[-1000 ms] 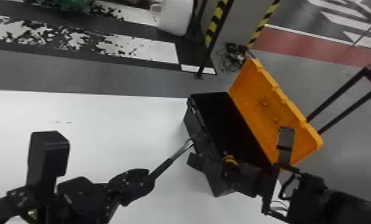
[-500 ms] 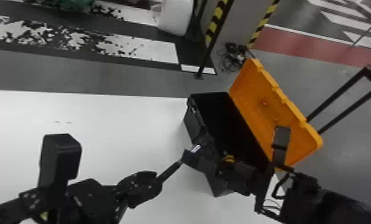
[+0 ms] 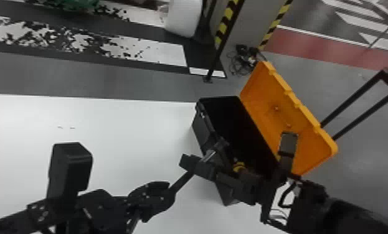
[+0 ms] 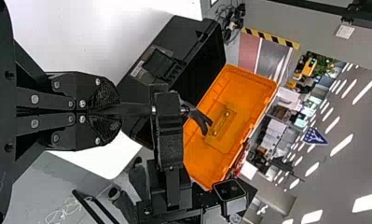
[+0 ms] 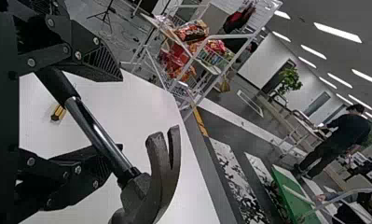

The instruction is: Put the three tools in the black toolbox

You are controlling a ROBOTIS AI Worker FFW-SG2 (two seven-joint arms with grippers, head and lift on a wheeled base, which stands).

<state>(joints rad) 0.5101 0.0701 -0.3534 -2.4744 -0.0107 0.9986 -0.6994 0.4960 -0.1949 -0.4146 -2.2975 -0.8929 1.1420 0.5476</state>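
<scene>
Black toolbox (image 3: 202, 133) mouth open beside table (image 3: 118, 127) edge. Left gripper (image 3: 170, 192) clenched on hammer (image 5: 161, 186) handle; right gripper (image 3: 203, 153) spread, seemingly around shaft, near box rim.

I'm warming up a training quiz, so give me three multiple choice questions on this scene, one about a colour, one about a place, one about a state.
1. What colour is the lid of the black toolbox?
A. Green
B. Orange
C. White

2. Where is the hammer?
A. Inside the toolbox
B. Lying on the lid
C. Held in the left end effector

3. How do the fingers of the right end effector stand?
A. Open, one on either side of the hammer
B. Shut on each other
C. Shut on the lid

Answers:
1 B: the raised lid is orange in the head and left wrist views.
2 C: in the left wrist view, its fingers are shut on the handle.
3 A: the right wrist view shows the fingers apart, with the hammer's shaft between.
</scene>
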